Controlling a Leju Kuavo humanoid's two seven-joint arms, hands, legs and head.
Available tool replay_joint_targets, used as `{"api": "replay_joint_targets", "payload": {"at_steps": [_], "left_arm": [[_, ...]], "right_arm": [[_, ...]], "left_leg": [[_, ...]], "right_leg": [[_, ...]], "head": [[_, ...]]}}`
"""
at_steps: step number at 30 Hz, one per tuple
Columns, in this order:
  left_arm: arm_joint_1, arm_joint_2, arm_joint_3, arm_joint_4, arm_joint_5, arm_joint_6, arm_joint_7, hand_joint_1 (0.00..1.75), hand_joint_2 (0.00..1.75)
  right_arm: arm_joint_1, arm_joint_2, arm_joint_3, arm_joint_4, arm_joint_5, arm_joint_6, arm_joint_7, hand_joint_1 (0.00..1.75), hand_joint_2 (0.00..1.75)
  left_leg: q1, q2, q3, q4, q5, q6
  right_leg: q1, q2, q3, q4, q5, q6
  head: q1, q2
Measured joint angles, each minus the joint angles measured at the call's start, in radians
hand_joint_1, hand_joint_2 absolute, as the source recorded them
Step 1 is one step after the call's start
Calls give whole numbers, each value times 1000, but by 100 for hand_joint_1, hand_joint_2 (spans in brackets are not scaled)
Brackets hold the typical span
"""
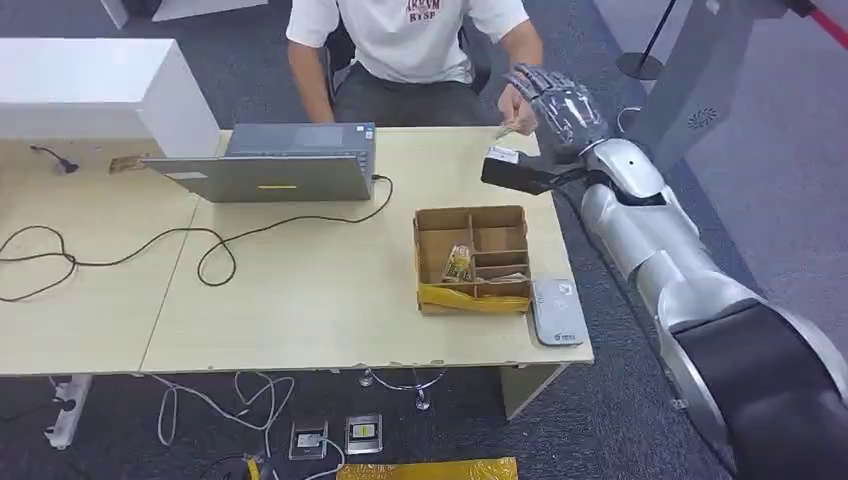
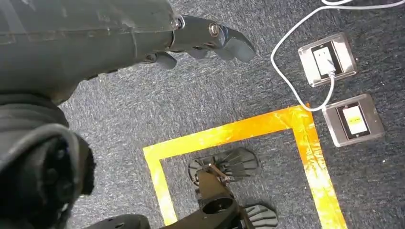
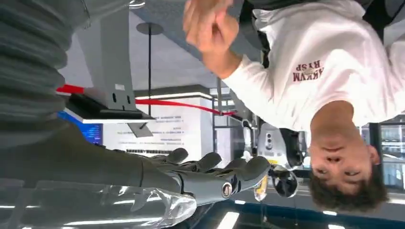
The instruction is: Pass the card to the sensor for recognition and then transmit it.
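Card: a small pale piece (image 1: 506,130) sits in the fingers of the person's hand (image 1: 516,108), short of the right hand; too small to say for certain that it is the card.
Right hand (image 1: 560,105): raised past the tabletop's far corner, fingers stretched and apart, nothing seen in them.
Left hand (image 2: 205,40): hangs over the floor, fingers open with nothing in them.
In the way: the person (image 1: 405,45) sits directly beyond the right hand, the arm reaching to meet it; nothing lies between the two hands.
Sensor: one grey flat reader (image 1: 557,312) lies on the tabletop, well back from the right hand toward the robot, just beside the box.
Box: one cardboard box (image 1: 472,255) with several compartments and a yellow strip along its near wall, just left of the sensor.
Laptop: one (image 1: 280,165), well to the left of the right hand, with a black cable (image 1: 215,245) looping from it.
Floor sockets: two (image 2: 327,59) (image 2: 353,119), near the left hand, a white cord plugged into one.
Surface: pale wood tabletop (image 1: 300,300).
Room: grey-blue carpet (image 2: 215,95) marked with yellow tape (image 2: 229,131); a grey stand (image 1: 700,70) just right of the right hand.
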Motion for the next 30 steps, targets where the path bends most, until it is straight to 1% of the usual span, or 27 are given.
{"api": "replay_joint_targets", "payload": {"at_steps": [3,6,7,9,10,13,17,18,20,22,23,25,27,30], "left_arm": [[0,0,0,0,-1,1,0,0,0],[0,0,0,0,-1,12,0,0,0],[0,0,0,0,-1,14,0,0,0],[2,0,0,0,1,18,-3,0,0],[2,0,0,0,2,18,-6,0,0],[3,0,0,0,2,20,-8,0,0],[3,0,0,0,2,23,-9,0,0],[3,0,0,1,2,23,-9,0,0],[3,0,0,1,3,24,-9,0,0],[6,0,0,1,15,27,-16,0,0],[11,2,0,1,23,29,-26,0,0],[21,4,0,1,34,30,-43,0,0],[33,9,0,1,40,31,-56,0,0],[47,16,0,1,44,33,-61,0,0]], "right_arm": [[0,-7,-6,0,-13,-1,-4,0,0],[0,-12,-21,-2,-80,10,-32,0,0],[0,-15,-29,-6,-131,42,-47,0,0],[0,-19,-59,-25,-251,132,-65,0,0],[0,-23,-72,-37,-279,152,-67,0,0],[0,-31,-96,-64,-296,170,-66,0,0],[0,-34,-121,-85,-301,172,-66,0,0],[1,-34,-125,-90,-303,173,-66,0,175],[1,-35,-138,-97,-344,210,-72,0,175],[8,-36,-152,-114,-465,324,-70,0,175],[19,-41,-160,-139,-560,413,-45,0,175],[55,-57,-167,-210,-664,505,11,0,175],[103,-82,-173,-290,-720,546,73,0,175],[198,-134,-184,-432,-741,560,138,0,175]], "left_leg": [[0,0,0,0,0,0],[0,0,0,0,0,0],[0,0,0,0,0,0],[0,0,0,0,0,0],[0,0,0,0,0,0],[0,0,0,0,0,0],[0,0,0,0,0,0],[0,0,0,0,0,0],[0,0,0,0,0,0],[0,0,0,0,0,0],[0,0,0,0,0,0],[0,0,0,0,0,0],[0,0,1,0,0,0],[0,-1,0,0,-1,0]], "right_leg": [[0,0,0,0,0,0],[0,0,0,0,0,0],[0,0,0,0,0,0],[0,0,0,0,0,0],[0,0,0,0,0,0],[0,0,0,0,0,0],[0,0,0,0,0,0],[0,0,0,0,0,0],[0,0,0,0,0,0],[0,0,0,0,0,0],[0,0,0,0,0,0],[0,0,0,0,0,0],[0,-1,0,0,0,0],[0,-1,0,-1,0,0]], "head": [[0,0],[0,0],[0,0],[0,0],[0,0],[0,0],[0,0],[0,0],[0,0],[0,0],[0,0],[0,0],[1,0],[0,0]]}}
